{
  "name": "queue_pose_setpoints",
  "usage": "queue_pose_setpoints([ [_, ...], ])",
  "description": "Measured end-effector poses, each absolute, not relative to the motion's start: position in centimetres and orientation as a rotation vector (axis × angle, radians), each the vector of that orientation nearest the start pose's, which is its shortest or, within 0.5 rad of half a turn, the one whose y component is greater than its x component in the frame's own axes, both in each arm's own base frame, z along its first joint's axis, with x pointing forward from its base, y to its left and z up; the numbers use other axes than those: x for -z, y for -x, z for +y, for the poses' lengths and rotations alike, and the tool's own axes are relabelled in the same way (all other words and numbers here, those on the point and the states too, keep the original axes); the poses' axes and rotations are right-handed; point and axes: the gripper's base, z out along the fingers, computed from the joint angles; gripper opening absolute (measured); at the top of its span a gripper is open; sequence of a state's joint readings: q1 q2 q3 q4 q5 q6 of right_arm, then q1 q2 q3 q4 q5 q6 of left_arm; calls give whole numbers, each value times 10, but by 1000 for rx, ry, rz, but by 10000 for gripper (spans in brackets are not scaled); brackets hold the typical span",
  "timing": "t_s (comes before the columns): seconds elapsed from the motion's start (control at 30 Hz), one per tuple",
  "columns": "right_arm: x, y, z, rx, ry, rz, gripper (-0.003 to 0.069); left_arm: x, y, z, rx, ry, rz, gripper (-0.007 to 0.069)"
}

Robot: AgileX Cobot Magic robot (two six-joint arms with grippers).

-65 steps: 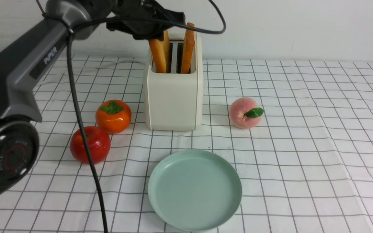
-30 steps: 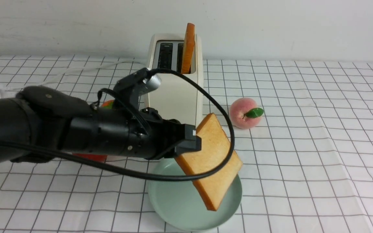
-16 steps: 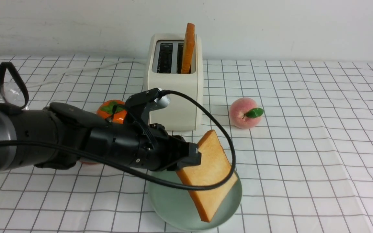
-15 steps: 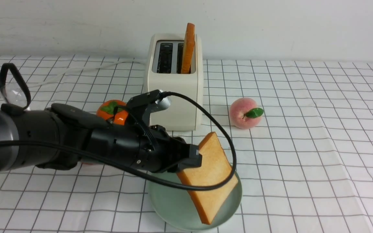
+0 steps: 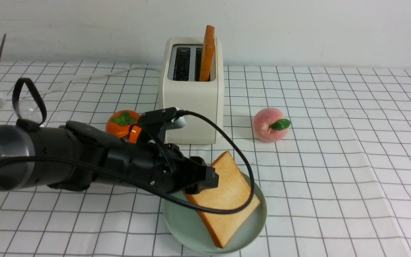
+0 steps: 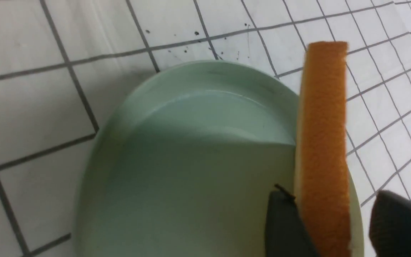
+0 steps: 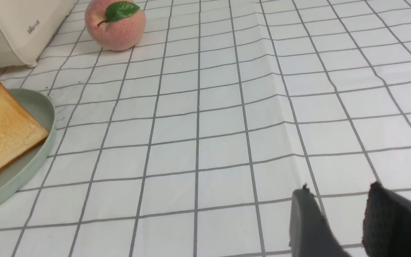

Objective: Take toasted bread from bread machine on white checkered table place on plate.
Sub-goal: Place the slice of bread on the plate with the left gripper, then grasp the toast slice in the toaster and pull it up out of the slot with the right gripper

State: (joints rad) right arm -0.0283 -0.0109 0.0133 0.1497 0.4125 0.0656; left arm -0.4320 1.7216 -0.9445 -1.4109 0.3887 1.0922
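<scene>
Leaning toasted bread (image 5: 227, 185) reaches the plate's (image 5: 181, 224) right rim.

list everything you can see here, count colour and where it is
toast on the plate: 1, golden-brown, tilted, lower corner down on the plate, between the left gripper's fingers
toast in the toaster: 1, orange-brown, upright in the right slot
toaster: 1, cream-white, back middle of the table
plate: 1, pale green, front middle
peach: 1, pink with a green leaf, right of the toaster
orange fruit: 1, orange with a green leaf, left of the toaster
tablecloth: 1, white with a grey grid
left gripper: 1, black, open, over the plate
right gripper: 1, black, open, empty, above bare cloth
</scene>
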Motion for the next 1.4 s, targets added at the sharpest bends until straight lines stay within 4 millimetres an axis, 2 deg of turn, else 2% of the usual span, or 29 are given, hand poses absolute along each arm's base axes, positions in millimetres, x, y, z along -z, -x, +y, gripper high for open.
queue_pose_setpoints([
  [0.1, -173, -51, 4, -176, -178, 1889, 239, -199, -302, -177, 791, -393, 2355, 477],
  [0.13, -173, -51, 4, -176, -178, 1889, 239, -206, -300, -176, 777, -428, 2331, 529],
  [0.17, -173, -51, 4, -176, -178, 1889, 239, -213, -298, -175, 767, -450, 2308, 549],
  [0.2, -173, -51, 4, -176, -178, 1889, 239, -214, -298, -175, 765, -453, 2304, 553],
  [0.27, -173, -51, 4, -176, -178, 1889, 239, -230, -294, -171, 739, -479, 2249, 574],
  [0.4, -173, -51, 4, -176, -178, 1889, 239, -275, -279, -161, 676, -519, 2097, 576],
  [0.43, -173, -51, 4, -176, -178, 1889, 239, -277, -279, -160, 673, -521, 2089, 573],
  [0.47, -173, -51, 4, -176, -178, 1889, 239, -292, -272, -157, 660, -528, 2036, 559],
  [0.57, -173, -51, 4, -176, -178, 1889, 239, -320, -257, -149, 664, -520, 1947, 465],
  [0.63, -173, -51, 4, -176, -178, 1889, 239, -340, -243, -143, 682, -488, 1885, 341],
  [0.67, -173, -51, 4, -176, -178, 1889, 239, -351, -235, -138, 689, -467, 1848, 248],
  [0.7, -173, -51, 4, -176, -178, 1889, 239, -358, -230, -135, 695, -451, 1825, 200],
  [0.73, -173, -51, 4, -176, -178, 1889, 239, -369, -220, -130, 697, -436, 1785, 86],
  [0.77, -173, -51, 4, -176, -178, 1889, 239, -376, -215, -128, 701, -431, 1763, 36],
  [0.8, -173, -51, 4, -176, -178, 1889, 239, -381, -209, -125, 698, -432, 1743, -3],
  [0.9, -173, -51, 4, -176, -178, 1889, 239, -396, -187, -115, 694, -441, 1684, -13],
  [1.0, -173, -51, 4, -176, -178, 1889, 239, -399, -172, -107, 702, -421, 1666, -13],
  [1.03, -173, -51, 4, -176, -178, 1889, 239, -393, -163, -102, 706, -396, 1670, -13],
  [1.07, -173, -51, 4, -176, -178, 1889, 239, -393, -162, -101, 706, -391, 1669, -13],
  [1.17, -173, -51, 4, -176, -178, 1889, 239, -369, -145, -88, 679, -324, 1683, -13],
  [1.2, -173, -51, 4, -176, -178, 1889, 239, -367, -144, -87, 676, -319, 1684, -13],
  [1.23, -173, -51, 4, -176, -178, 1889, 239, -354, -139, -80, 646, -274, 1687, -13],
  [1.27, -173, -51, 4, -176, -178, 1889, 239, -352, -139, -79, 643, -265, 1687, -13],
  [1.3, -173, -51, 4, -176, -178, 1889, 239, -340, -135, -71, 614, -189, 1679, -13],
  [1.4, -173, -51, 4, -166, -171, 1889, 239, -328, -130, -57, 579, -45, 1650, -13],
])
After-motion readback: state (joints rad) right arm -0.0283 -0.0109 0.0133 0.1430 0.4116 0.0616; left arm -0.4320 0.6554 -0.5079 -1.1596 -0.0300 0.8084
